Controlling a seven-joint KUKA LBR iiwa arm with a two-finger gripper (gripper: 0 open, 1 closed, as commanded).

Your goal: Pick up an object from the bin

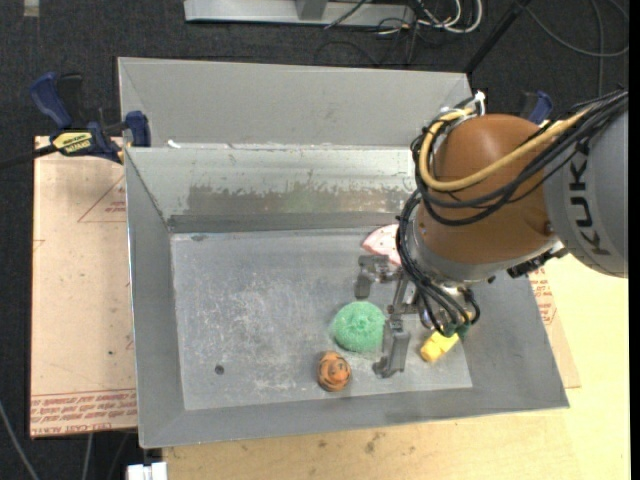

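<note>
My gripper (380, 315) hangs low over the right part of the bin (250, 303), with its fingers apart. One sits at the far edge of a fuzzy green ball (356, 326) and the other at its near right edge. I spread them this way so the ball's right side sits in the gap, ready for a squeeze. I cannot tell whether either finger touches it yet. A small orange ball (334, 371) lies just in front, a yellow block (437, 346) to the right, and a pink thing (382, 238) behind. I judge all three clear of my closing path.
</note>
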